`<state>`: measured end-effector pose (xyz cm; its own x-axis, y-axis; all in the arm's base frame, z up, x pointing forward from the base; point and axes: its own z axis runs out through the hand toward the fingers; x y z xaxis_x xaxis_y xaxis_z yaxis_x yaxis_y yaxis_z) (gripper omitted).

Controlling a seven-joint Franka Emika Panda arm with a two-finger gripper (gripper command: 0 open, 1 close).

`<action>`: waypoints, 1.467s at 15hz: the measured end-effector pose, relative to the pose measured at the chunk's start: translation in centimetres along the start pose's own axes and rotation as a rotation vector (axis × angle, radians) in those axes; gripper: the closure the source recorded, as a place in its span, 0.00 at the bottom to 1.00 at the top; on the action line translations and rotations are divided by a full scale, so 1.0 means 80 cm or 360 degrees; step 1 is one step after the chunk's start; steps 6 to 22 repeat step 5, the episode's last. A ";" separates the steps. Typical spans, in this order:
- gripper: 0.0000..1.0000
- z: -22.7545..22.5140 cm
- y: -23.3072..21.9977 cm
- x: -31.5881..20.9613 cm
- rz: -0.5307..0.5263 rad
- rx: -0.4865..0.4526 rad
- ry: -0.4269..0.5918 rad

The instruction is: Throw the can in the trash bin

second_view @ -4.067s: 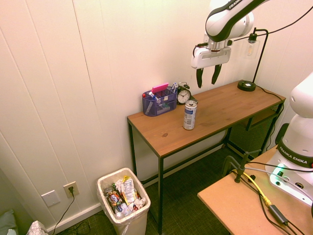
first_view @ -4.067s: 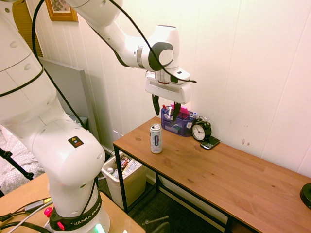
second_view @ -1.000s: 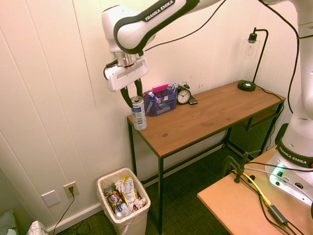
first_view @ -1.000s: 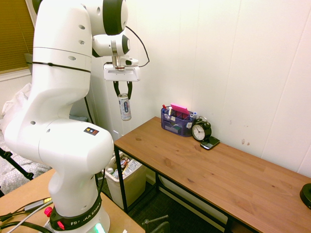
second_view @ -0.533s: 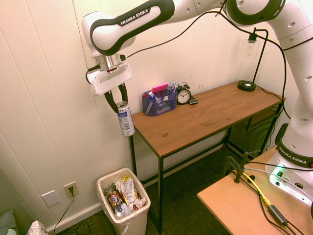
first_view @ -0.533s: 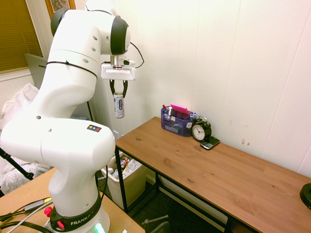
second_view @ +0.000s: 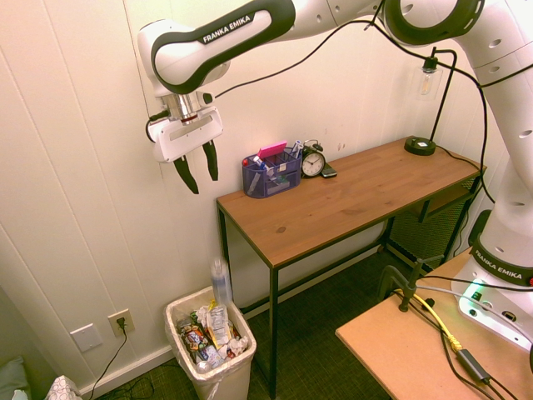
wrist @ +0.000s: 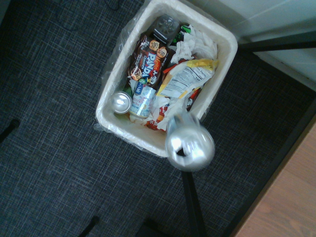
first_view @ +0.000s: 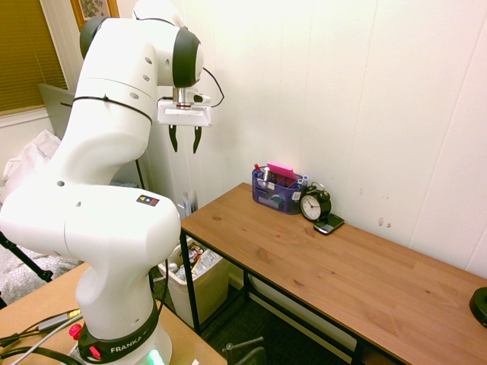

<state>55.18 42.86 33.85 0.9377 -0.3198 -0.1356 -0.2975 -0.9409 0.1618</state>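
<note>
Up by the wall in the first exterior view, the hand (first_view: 185, 140) hangs beyond the end of the wooden tabletop (first_view: 319, 262), its two dark fingers (first_view: 173, 138) spread apart with nothing between them. The can (first_view: 189, 204) shows only as a pale blur just off the tabletop's end, above the trash bin (first_view: 199, 285). The off-white bin stands on the floor beside the tabletop's black leg, with wrappers showing at its top. At the back of the tabletop stands a blue translucent desk organiser (first_view: 278, 190), with a black alarm clock (first_view: 314, 204) just beside it.

From the second exterior view, the hand (second_view: 196, 168) points downward, open and empty, out past the tabletop's (second_view: 350, 196) end and high over the trash bin (second_view: 218, 375). The can (second_view: 221, 283) is a blurred upright streak in the air, directly above the bin's rim, touching neither the hand nor the tabletop. Colourful litter fills the bin. The desk organiser (second_view: 271, 173) and the clock (second_view: 313, 162) sit near the wall, and a black desk lamp (second_view: 425, 100) stands at the tabletop's far end.

Looking straight down, the wrist view shows the can's (wrist: 190, 145) silver top end-on, blurred, lying over the rim of the trash bin (wrist: 228, 52). Inside the bin are a printed snack wrapper (wrist: 148, 59), crumpled white paper (wrist: 200, 42) and another can (wrist: 120, 102). Dark carpet (wrist: 54, 148) surrounds the bin.
</note>
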 end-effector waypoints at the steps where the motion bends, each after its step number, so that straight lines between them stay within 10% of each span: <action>1: 0.00 -0.006 0.004 0.003 0.0007 0.0015 0.0005; 22: 0.00 -0.066 0.073 0.034 0.0086 0.0163 0.0059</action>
